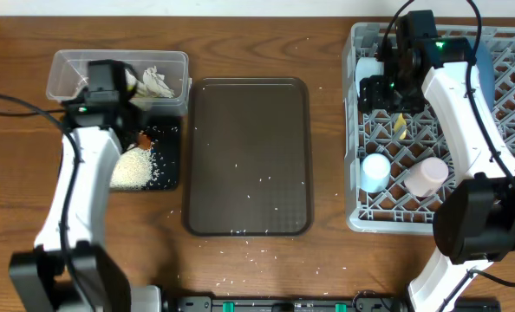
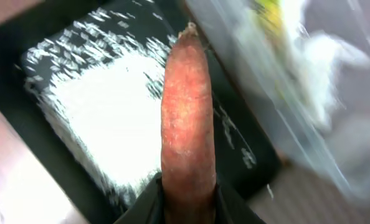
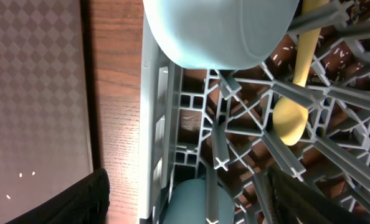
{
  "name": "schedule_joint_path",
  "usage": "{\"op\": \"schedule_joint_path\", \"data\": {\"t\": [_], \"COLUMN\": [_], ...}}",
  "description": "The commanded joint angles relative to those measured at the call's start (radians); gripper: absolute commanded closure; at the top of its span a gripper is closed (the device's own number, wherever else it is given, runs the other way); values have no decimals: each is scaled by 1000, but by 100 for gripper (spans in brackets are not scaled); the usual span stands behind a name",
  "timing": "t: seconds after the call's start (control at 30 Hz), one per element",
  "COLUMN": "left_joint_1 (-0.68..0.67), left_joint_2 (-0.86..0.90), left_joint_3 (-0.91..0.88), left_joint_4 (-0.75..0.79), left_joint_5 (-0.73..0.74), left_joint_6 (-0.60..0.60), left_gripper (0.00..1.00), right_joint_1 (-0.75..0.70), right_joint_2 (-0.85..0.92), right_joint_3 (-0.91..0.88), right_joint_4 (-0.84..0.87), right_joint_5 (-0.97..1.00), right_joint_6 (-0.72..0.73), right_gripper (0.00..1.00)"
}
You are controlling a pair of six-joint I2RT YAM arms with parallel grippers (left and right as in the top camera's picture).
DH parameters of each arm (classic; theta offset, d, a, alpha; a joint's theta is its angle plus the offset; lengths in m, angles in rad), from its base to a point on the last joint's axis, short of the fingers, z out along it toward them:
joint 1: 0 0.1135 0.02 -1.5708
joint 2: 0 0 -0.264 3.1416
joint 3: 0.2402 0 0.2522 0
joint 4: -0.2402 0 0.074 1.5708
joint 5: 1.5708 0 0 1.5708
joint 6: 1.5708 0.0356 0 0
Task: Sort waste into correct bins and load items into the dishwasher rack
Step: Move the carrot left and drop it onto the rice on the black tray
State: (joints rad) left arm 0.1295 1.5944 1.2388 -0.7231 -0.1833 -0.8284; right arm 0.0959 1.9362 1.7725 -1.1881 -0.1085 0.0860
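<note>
My left gripper (image 1: 139, 132) (image 2: 188, 208) is shut on the orange-brown carrot stick (image 1: 142, 139) (image 2: 186, 112). It holds the stick over the black tray (image 1: 172, 178) (image 2: 54, 37), which holds a pile of rice (image 1: 132, 170) (image 2: 110, 124). The clear tub (image 1: 67, 74) (image 2: 278, 106) beside it holds white tissue (image 1: 158, 83) (image 2: 337, 59). My right gripper (image 1: 386, 91) (image 3: 191, 205) is open and empty above the grey rack (image 1: 500, 104) (image 3: 157, 124). The rack holds the white bowl (image 3: 222, 31), yellow spoon (image 1: 400, 126) (image 3: 291, 121), light blue cup (image 1: 375, 171) (image 3: 194, 202) and pink cup (image 1: 426, 176).
The large dark brown serving tray (image 1: 249, 156) (image 3: 35, 87) lies between the bins and the rack, with a few rice grains on it. More grains are scattered on the wooden table (image 1: 240, 256) near the front edge.
</note>
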Motion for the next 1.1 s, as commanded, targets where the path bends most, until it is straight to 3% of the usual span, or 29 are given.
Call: {"op": "schedule_joint_path", "data": {"t": [0.0,0.33,0.5,0.67,0.73,0.97,1.07], "left_joint_1": [41,74,74,74,75,71,66], "left_joint_2": [91,267,276,274,262,98,-8], "left_joint_3": [-21,-21,-21,-19,1,168,196], "left_joint_4": [23,44,40,27,-8,-251,-299], "left_joint_5": [-34,-33,-19,-18,-16,-7,-8], "left_joint_6": [-48,-61,-60,-60,-60,-14,-10], "left_gripper": [87,83,62,49,42,35,31], "right_joint_1": [3,3,3,4,5,20,32], "right_joint_2": [-14,-14,-14,-14,-14,-21,-45], "right_joint_3": [13,13,13,13,15,168,269], "right_joint_4": [-8,-27,-19,-19,-12,-127,-174], "right_joint_5": [-1,-1,-1,-1,-2,1,4], "right_joint_6": [-13,-13,-13,-13,-13,-52,-58], "right_gripper": [23,24,24,25,26,27,19]}}
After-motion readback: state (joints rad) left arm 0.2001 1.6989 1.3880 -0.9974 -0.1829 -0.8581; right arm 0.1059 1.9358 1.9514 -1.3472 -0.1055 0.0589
